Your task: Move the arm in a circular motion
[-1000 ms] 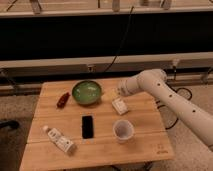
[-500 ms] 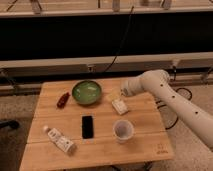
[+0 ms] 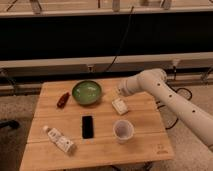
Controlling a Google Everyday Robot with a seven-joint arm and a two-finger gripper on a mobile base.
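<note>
The arm point(image 3: 170, 97) is large, glossy white and tubular. It reaches in from the lower right to a rounded joint point(image 3: 150, 80) above the table's right back part. Its pale yellowish tip, the gripper point(image 3: 121, 91), hangs just above a small white packet point(image 3: 119, 106) and to the right of a green bowl point(image 3: 86, 92). It touches nothing that I can see.
On the wooden table point(image 3: 150, 145) there are also a red object point(image 3: 63, 99) left of the bowl, a black phone point(image 3: 87, 126), a white bottle point(image 3: 59, 139) lying at the front left and a white cup point(image 3: 123, 130). A dark wall with cables is behind.
The arm's tip has hardly moved compared with half a second ago. The things on the table have not moved.
</note>
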